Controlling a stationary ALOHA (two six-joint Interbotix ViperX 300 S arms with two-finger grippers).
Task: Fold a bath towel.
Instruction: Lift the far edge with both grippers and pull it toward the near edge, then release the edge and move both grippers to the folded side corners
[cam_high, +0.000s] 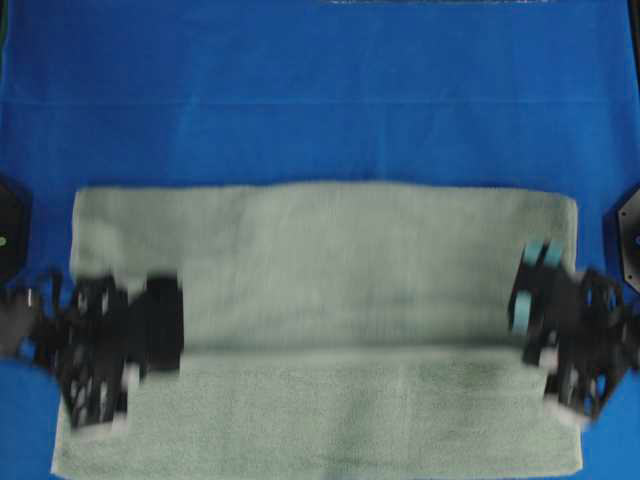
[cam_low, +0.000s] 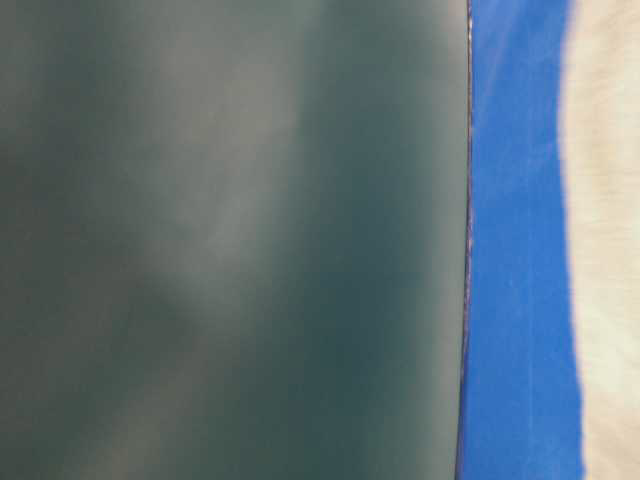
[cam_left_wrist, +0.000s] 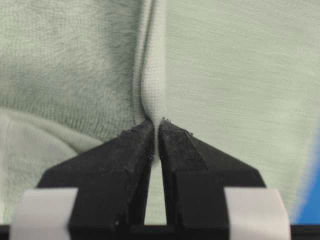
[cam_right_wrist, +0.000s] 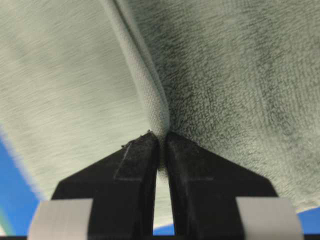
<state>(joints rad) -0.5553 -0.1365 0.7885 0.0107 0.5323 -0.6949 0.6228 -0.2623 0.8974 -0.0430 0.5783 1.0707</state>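
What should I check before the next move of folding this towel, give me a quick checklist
1. Left gripper shut on towel hem: ok.
2. Right gripper shut on hem: ok.
3. Grips at opposite ends of the towel, overhead view: ok.
4. Towel flat between the grippers, no bunching: ok.
5. Towel fully on the blue sheet: cannot tell, its near edge reaches the frame bottom.
6. Table-level view usable: not ok, mostly blocked.

Work surface covered by blue sheet (cam_high: 300, 90), smooth, extends beyond both grippers. Bath towel (cam_high: 330, 260) lies directly on it, spanning between left gripper (cam_high: 165, 325) and right gripper (cam_high: 530, 300).
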